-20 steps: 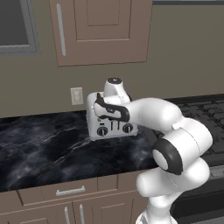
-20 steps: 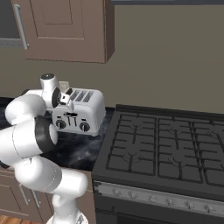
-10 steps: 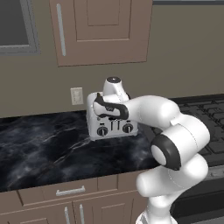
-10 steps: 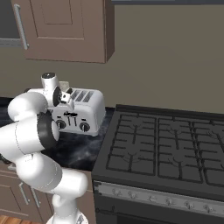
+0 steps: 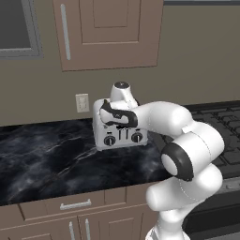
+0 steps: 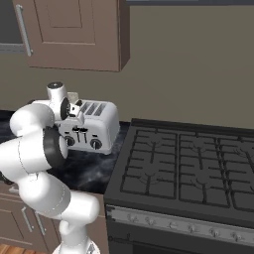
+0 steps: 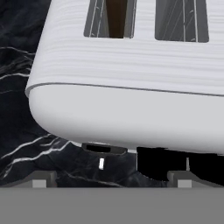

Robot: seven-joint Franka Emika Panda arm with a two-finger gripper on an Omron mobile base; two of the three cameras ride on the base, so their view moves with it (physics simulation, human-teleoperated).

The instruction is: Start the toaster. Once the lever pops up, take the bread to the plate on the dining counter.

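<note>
The toaster (image 5: 119, 133) is a boxy, silver-white shell with rounded edges and fine horizontal ribbing, standing on the counter (image 5: 51, 161) near its back edge, close to the wall and toward the end that meets the stove (image 6: 188, 173). The counter top is glossy black stone run through with thin white veins. On the toaster's front sit two round black knobs (image 6: 95, 144) with small dark levers between them; its top carries long, narrow slots lined with grey wire. In the hand view the slot at upper left holds the bread (image 7: 116, 17), a flat dark brown slice standing on edge, sunk between the slot walls. The gripper (image 7: 111, 179) hangs over the toaster's front upper edge, jaws spread wide and holding nothing, its two small grey fingertips (image 7: 39, 180) well apart just in front of the white shell. Below that shell a dark lever (image 7: 103, 148) shows as a short flat black bar. The stove beside the counter is matte black with a cast grid of burner grates. Above the counter hangs a brown cabinet (image 5: 110, 33) with a recessed panel door and a slim metal bar handle, and a pale square outlet (image 5: 82, 102) is set in the wall just beside the toaster.
</note>
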